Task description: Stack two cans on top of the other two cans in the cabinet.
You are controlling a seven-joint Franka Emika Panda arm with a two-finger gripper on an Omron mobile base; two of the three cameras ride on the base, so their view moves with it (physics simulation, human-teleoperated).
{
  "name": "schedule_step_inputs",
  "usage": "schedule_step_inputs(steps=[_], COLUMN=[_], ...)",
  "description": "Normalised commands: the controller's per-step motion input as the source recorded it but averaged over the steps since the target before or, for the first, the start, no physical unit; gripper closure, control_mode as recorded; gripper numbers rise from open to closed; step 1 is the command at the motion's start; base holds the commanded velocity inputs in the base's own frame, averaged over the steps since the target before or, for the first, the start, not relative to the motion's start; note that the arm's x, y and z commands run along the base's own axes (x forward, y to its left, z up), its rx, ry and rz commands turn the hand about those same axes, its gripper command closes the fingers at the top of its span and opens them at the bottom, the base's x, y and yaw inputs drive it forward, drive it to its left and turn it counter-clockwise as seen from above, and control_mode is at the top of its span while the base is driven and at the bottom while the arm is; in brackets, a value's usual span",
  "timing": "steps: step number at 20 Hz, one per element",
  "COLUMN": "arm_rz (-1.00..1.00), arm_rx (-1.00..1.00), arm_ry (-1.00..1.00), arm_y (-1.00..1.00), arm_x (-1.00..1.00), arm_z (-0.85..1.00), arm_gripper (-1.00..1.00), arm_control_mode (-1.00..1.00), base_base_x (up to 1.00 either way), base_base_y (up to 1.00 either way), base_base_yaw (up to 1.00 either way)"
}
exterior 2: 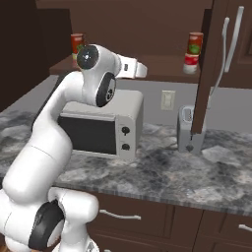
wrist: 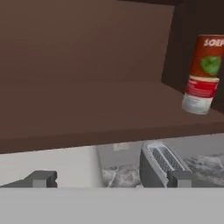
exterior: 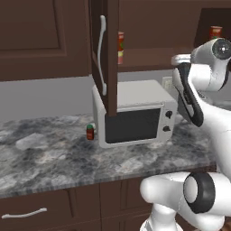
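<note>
Dark cabinet (exterior 2: 123, 69) shelf above the microwave (exterior 2: 101, 128) held two stacks (exterior 2: 193, 52) of two cans at either end, so stacking looked done; gripper (wrist: 111, 178) fingers stood apart, empty, before the shelf

My arm (exterior 2: 54, 128) was glossy white, built of rounded links with dark bands and black round caps at the joints; beside the microwave (exterior 2: 101, 128), my two finger tips (wrist: 43, 178) looked small, dark and blocky.

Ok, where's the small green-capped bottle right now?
The bottle stands on the counter in the left base view, just left of the microwave.
</note>
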Motion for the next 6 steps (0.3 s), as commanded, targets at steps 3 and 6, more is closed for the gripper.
schedule_step_inputs(steps=[3,6], arm_rz=[0.38,0.34], arm_rx=[0.0,0.0], arm_ry=[0.13,0.12], arm_y=[0.46,0.45], arm_x=[-0.6,-0.6], arm_z=[-0.03,-0.06], arm_gripper=[-1.0,-1.0], arm_control_mode=[-1.0,-1.0], base_base_x=[0.0,0.0], base_base_y=[0.0,0.0], base_base_yaw=[0.0,0.0])
